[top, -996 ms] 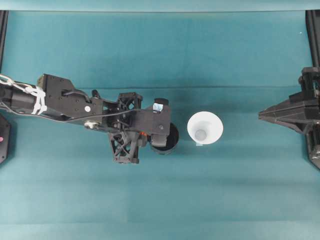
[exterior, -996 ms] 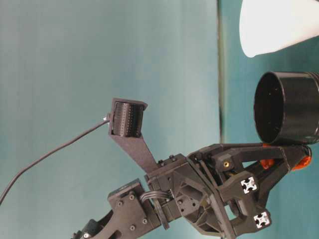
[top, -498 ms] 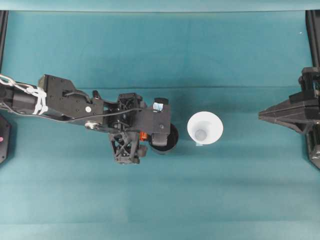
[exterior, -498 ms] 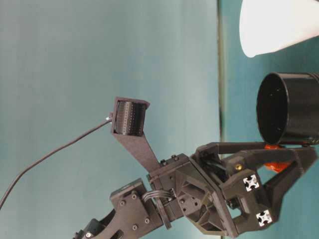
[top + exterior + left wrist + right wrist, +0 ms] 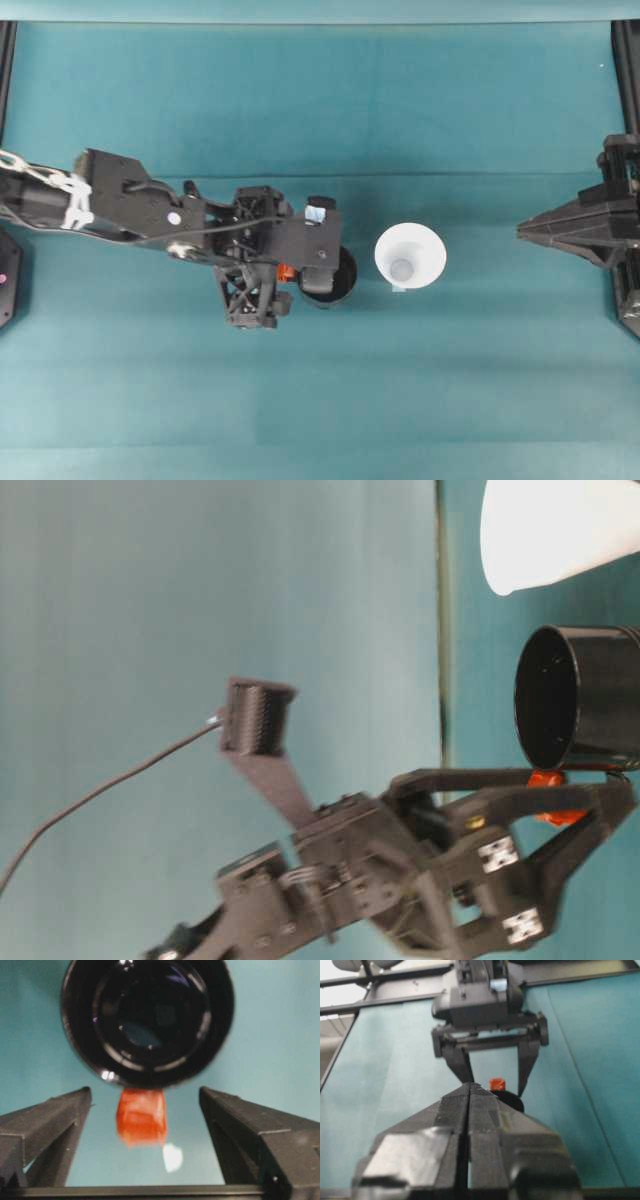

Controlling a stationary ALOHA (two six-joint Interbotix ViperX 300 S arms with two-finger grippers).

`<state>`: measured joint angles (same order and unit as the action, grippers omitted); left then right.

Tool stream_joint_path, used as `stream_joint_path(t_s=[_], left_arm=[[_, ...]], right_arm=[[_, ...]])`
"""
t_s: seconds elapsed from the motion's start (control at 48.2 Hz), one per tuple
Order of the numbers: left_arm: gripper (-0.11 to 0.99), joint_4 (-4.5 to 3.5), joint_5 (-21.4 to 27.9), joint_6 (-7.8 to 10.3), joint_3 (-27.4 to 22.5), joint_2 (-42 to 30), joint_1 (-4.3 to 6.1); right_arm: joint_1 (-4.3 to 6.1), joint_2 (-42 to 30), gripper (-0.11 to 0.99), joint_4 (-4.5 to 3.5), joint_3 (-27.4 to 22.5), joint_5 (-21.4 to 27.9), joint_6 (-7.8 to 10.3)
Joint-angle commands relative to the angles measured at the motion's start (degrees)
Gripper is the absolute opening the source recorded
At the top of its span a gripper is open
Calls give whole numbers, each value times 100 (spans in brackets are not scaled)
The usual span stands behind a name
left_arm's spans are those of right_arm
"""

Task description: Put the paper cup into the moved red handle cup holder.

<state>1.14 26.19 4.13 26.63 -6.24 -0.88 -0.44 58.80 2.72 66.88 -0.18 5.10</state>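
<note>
Likely the paper cup (image 5: 410,256), mid-frame, is light and crushable, best pinched gently at its rim; left gripper (image 5: 145,1125) fingers apart, right gripper (image 5: 469,1091) fingers together

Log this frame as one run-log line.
left gripper: open, straddling orange-red handle tab | black cup holder: upright on table | paper cup: upright beside holder, not inserted | right gripper: shut, idle

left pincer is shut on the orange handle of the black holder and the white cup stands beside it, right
Not quite. The left pincer is open, its fingers either side of the orange handle without touching, as the left wrist view shows. The white cup does stand beside the black holder.
</note>
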Motion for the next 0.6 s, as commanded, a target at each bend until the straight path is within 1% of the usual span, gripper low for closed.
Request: stream_joint_path(t_s=[0.0, 0.041, 0.062, 0.124, 0.207, 0.27, 0.332, 0.394, 0.498, 0.519, 0.539, 0.581], left_arm=[[96, 9, 281, 0, -53, 439, 9], [96, 0, 536, 0, -79, 606, 9], [96, 9, 747, 0, -114, 756, 18], [96, 9, 1151, 9, -176, 1055, 9], [96, 9, 1512, 35, -185, 1459, 9], [96, 9, 1608, 53, -141, 1775, 9], [96, 9, 1591, 53, -53, 2136, 9], [96, 9, 1582, 53, 35, 2408, 9], [96, 9, 1556, 53, 255, 2742, 9], [96, 0, 1538, 53, 299, 2795, 9], [96, 9, 1521, 53, 343, 2830, 18], [96, 9, 1485, 44, 413, 2909, 9]], right_arm=[[-9, -35, -11, 26, -70, -26, 44], [-9, -35, -11, 26, -70, -26, 44], [-9, -26, -11, 26, -70, -26, 44], [-9, -18, -11, 26, -70, -18, 44], [-9, 9, -11, 26, -79, 26, 44], [-9, 26, -11, 26, -79, 79, 44], [-9, 53, -11, 26, -88, 141, 44], [18, 79, -11, 26, -88, 237, 53], [114, 114, -11, 26, -149, 510, 53], [149, 114, -11, 26, -167, 562, 53], [185, 114, -11, 26, -193, 624, 53], [290, 97, -11, 26, -255, 756, 53]])
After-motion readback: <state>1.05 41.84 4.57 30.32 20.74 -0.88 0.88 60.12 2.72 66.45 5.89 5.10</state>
